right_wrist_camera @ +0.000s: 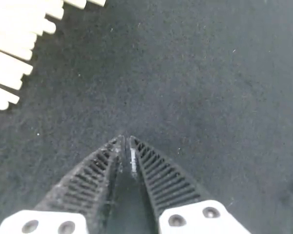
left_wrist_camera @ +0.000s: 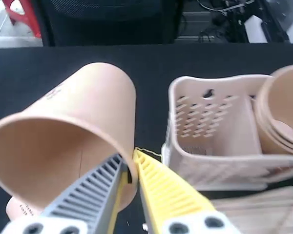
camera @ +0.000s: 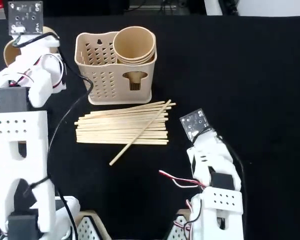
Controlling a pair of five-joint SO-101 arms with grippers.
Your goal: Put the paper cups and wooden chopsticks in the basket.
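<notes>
Basket (camera: pixel 113 70) of pale perforated plastic stands on the black table (camera: pixel 260 75), and everything else is placed from it. A stack of paper cups (camera: pixel 134 44) sits upright inside the basket, in the end farther from the left arm, with the rims rising above the basket's wall. Beside the basket's opposite end, apart from it, the left end effector (left_wrist_camera: pixel 129 163) grips one more paper cup (left_wrist_camera: pixel 71 131). The grey finger is inside the mouth and the yellow finger outside, pinching the cup's wall at the rim. This cup is tilted onto its side, mouth toward the wrist camera. On the side of the basket facing the arms' bases, near its wall, the wooden chopsticks (camera: pixel 121 126) lie in a flat bundle on the table, roughly parallel to that wall. One loose chopstick (camera: pixel 121 152) lies slantwise across the bundle. The right end effector (right_wrist_camera: pixel 126 145) is beyond the bundle's end, farther from the basket, closed with its fingertips together on nothing, low over bare table
</notes>
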